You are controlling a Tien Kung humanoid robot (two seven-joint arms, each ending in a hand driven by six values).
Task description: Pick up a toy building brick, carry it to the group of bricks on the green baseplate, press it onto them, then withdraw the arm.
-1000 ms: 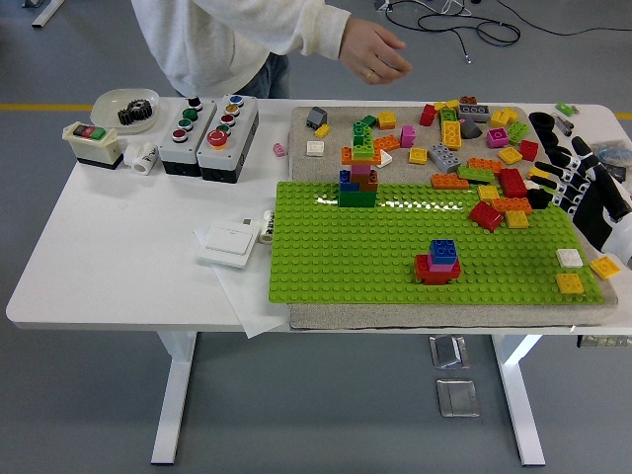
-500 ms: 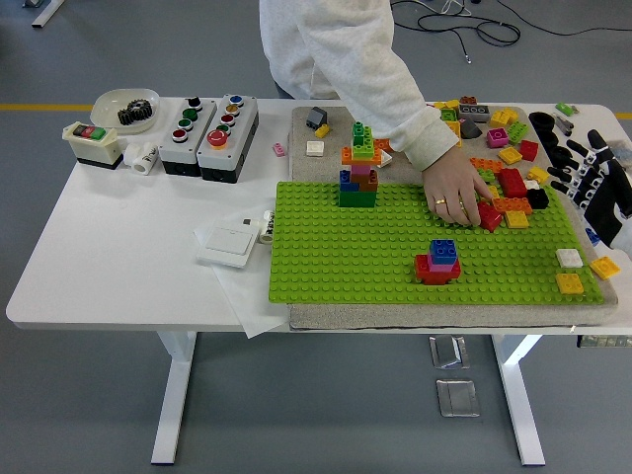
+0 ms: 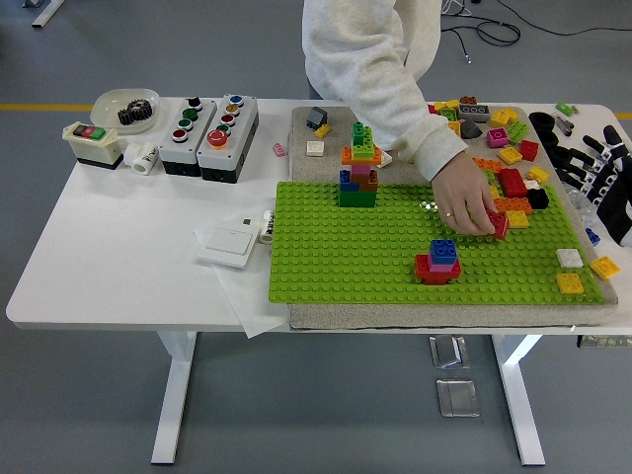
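**Person's hand on a red brick; robot hand parked at the right edge**

The green baseplate (image 3: 346,257) lies on a grey mat (image 3: 415,318) covering the right half of the white tabletop (image 3: 118,247). Near the middle of the baseplate, toward the near edge, stands the group of bricks (image 3: 437,263): a red base with a blue brick and a small pink one on top. A taller multicoloured stack (image 3: 358,173) stands at the baseplate's far edge.

A person in a light sweatshirt leans in from the far side of the tabletop. The person's hand (image 3: 466,202) reaches down over the baseplate and closes on a red brick (image 3: 498,223) at the near margin of the loose brick pile (image 3: 494,148). The red brick is on or just above the baseplate; contact with the studs cannot be confirmed from this view. It sits to the right of the group of bricks and clear of it.

The robot's right hand (image 3: 600,176) is at the right edge of the tabletop, beside the loose pile. Its fingers are spread and relaxed and hold nothing. It touches no brick.

White and yellow bricks (image 3: 570,271) sit near the baseplate's near right corner.

Toward the far left corner of the tabletop are two push-button boxes (image 3: 209,125), a smaller switch box (image 3: 91,142) and a white bowl (image 3: 126,104). A white flat switch plate (image 3: 229,240) lies just left of the baseplate.
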